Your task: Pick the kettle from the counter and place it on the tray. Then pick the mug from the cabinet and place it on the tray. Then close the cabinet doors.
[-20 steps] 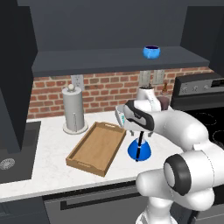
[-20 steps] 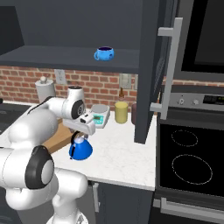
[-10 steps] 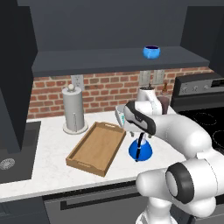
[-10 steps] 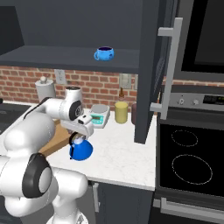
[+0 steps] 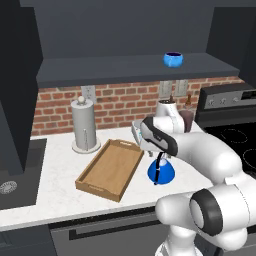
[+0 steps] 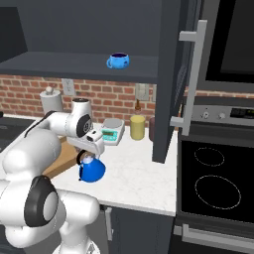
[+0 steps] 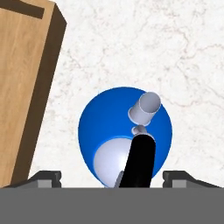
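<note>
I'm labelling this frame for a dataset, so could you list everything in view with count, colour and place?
kettle: one, bright blue, on the counter right of the tray
tray: one, light-brown wood, on the counter
mug: one, blue, on the cabinet shelf
counter: one, white marble
cabinet door: one, dark grey, swung open
paper towel roll: one, grey, by the brick wall
yellow jar: one, by the wall
stove: one, black, right
end effector: one, open, straddling the kettle's handle

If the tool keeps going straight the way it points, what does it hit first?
Most likely the kettle: its black handle rises between the tool's open tips, directly ahead. The counter lies beneath it. How far off it is, I can't judge.
</note>
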{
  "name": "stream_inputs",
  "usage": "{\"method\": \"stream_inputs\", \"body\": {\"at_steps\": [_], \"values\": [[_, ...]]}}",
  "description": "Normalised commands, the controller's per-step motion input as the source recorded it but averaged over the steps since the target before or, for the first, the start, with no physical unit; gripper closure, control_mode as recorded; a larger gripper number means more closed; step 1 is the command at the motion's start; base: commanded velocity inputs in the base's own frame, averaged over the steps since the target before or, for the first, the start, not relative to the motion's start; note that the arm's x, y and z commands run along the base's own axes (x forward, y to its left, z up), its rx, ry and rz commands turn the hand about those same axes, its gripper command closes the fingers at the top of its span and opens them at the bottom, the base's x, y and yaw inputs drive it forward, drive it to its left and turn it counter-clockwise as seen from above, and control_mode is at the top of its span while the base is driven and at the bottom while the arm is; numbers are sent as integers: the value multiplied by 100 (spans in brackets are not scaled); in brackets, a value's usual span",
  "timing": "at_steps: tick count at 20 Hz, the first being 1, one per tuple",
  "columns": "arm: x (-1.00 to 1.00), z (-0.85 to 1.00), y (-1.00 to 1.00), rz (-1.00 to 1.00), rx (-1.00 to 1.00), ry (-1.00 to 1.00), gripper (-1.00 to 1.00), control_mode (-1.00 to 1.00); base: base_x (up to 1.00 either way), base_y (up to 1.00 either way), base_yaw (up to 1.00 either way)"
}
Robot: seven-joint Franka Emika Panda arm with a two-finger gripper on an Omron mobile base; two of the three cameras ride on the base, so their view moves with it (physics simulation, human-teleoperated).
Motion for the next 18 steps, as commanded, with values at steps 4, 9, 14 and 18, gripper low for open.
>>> {"method": "stream_inputs", "body": {"at_steps": [4,9,14,18], "values": [[-3,-15,0,0,0,0,100,-100,0,0,0],[-7,-9,0,0,0,-1,100,-100,0,0,0],[-21,-1,-3,-1,0,-8,100,-100,0,0,0],[-41,16,-7,-1,0,-17,100,-100,0,0,0]]}}
